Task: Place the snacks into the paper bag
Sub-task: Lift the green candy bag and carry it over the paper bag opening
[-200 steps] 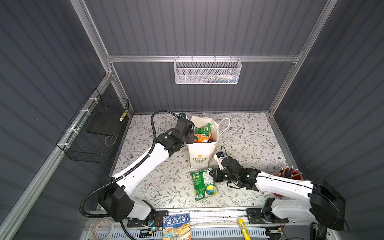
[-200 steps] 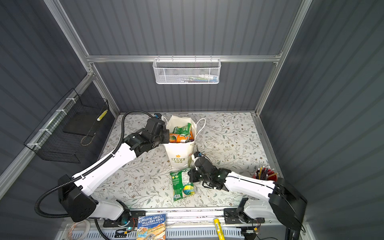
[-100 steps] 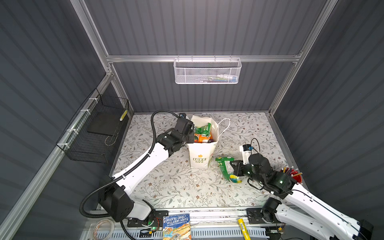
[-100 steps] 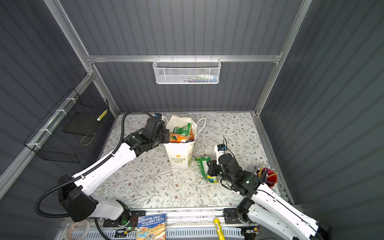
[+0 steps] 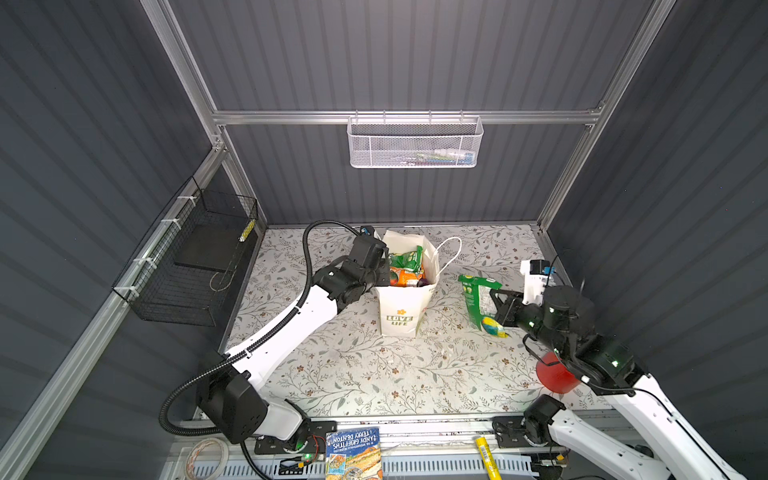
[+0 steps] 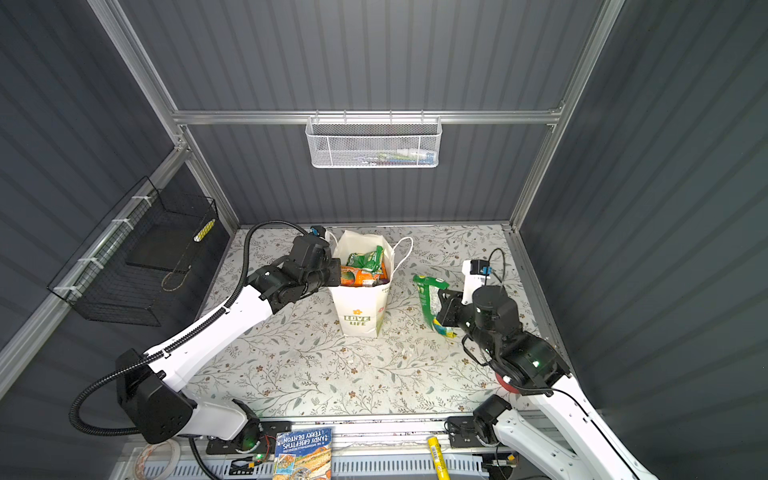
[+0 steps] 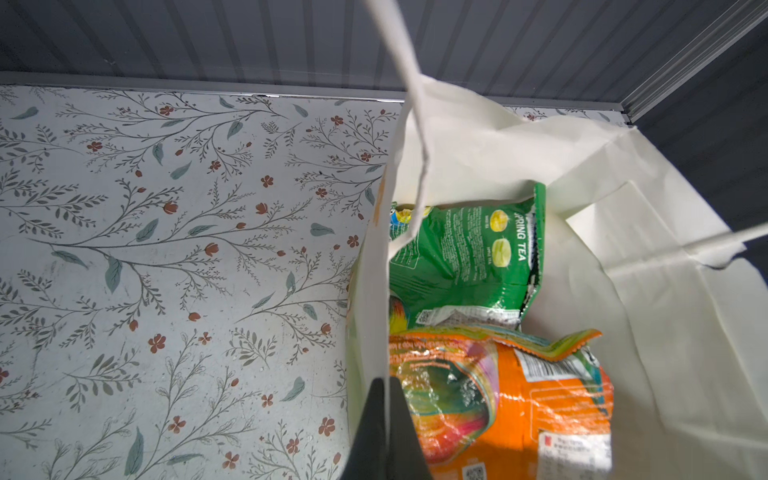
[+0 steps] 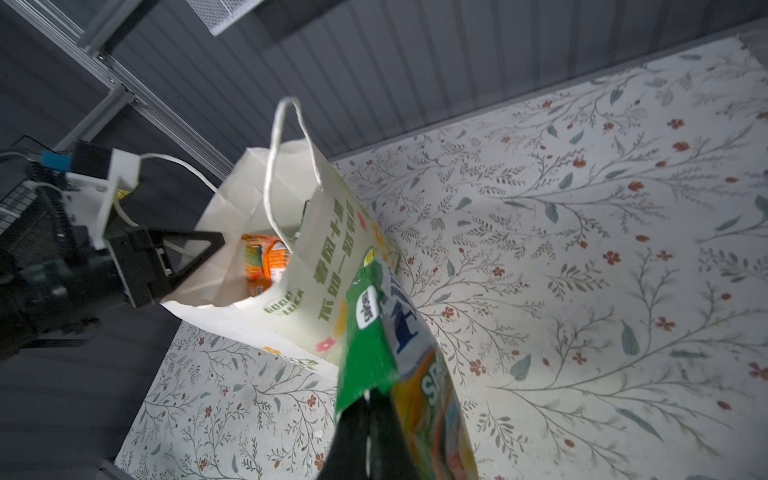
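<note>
Your right gripper (image 5: 495,302) has left the table (image 5: 374,374) in front of the paper bag (image 5: 403,309) and swung up and out to the right, carrying the green packet (image 5: 478,297). A second ago that packet lay flat; now it hangs from the closed jaws, apparently clear of the surface. Your right arm now covers most of the red cup (image 5: 555,380).

"LOVE LIFE" and "GOOD LUCK" are printed on the bag (image 5: 400,305). "PRING TEA" is read on a green packet (image 7: 465,253). "ANDY GRIFFITHS" and "TERRY DENTON" are read on the book (image 5: 353,455).
</note>
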Motion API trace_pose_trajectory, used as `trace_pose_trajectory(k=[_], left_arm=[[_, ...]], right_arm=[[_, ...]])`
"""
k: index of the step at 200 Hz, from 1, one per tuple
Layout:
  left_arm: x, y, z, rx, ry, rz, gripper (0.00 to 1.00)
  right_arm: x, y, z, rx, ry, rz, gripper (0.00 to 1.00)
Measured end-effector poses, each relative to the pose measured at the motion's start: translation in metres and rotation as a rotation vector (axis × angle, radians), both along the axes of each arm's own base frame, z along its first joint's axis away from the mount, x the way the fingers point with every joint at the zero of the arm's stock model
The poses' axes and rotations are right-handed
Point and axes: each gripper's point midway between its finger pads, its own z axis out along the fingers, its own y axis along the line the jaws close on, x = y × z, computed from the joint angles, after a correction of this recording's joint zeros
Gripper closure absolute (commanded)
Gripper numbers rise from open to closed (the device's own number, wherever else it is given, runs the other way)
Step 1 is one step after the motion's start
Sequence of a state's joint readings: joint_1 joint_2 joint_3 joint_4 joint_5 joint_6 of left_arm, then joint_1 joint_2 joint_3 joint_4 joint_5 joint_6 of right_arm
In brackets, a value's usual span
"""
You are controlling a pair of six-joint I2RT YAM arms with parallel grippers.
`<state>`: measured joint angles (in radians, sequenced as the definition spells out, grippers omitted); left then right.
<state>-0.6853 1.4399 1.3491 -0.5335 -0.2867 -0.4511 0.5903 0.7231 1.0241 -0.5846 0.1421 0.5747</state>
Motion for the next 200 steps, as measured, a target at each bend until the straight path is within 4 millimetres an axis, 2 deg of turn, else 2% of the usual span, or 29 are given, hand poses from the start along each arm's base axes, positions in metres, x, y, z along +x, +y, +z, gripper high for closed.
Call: trace_pose_trajectory(k=[24,40,62,86,117,155,178,200], left_arm=[[0.0,0.0,0.0,-0.001,0.0,-0.001,1.0],[0.0,-0.001,0.0,-0.003,0.0,-0.003,1.0],[0.0,-0.001,0.0,-0.006,0.001,-0.006,1.0],[-0.001,-0.002,0.0,-0.009,0.002,-0.01,1.0],[-0.001,-0.003,0.001,-0.014,0.002,-0.014,1.0],[-0.001,-0.004,0.001,-0.014,0.002,-0.02,1.0],[-0.001,-0.005,0.001,-0.017,0.001,-0.022,1.0],[-0.001,-0.005,0.001,-0.017,0.001,-0.022,1.0]], right_arm=[[0.002,0.001,0.05,0.026,-0.086,0.005,1.0],[0.004,0.002,0.075,0.04,-0.128,0.009,1.0],[0.01,0.008,0.103,0.057,-0.166,0.024,1.0],[0.02,0.025,0.127,0.079,-0.186,0.068,1.0],[0.038,0.052,0.142,0.102,-0.173,0.139,1.0],[0.061,0.096,0.155,0.134,-0.157,0.233,1.0],[0.077,0.122,0.152,0.135,-0.136,0.275,1.0],[0.097,0.142,0.136,0.138,-0.095,0.29,1.0]])
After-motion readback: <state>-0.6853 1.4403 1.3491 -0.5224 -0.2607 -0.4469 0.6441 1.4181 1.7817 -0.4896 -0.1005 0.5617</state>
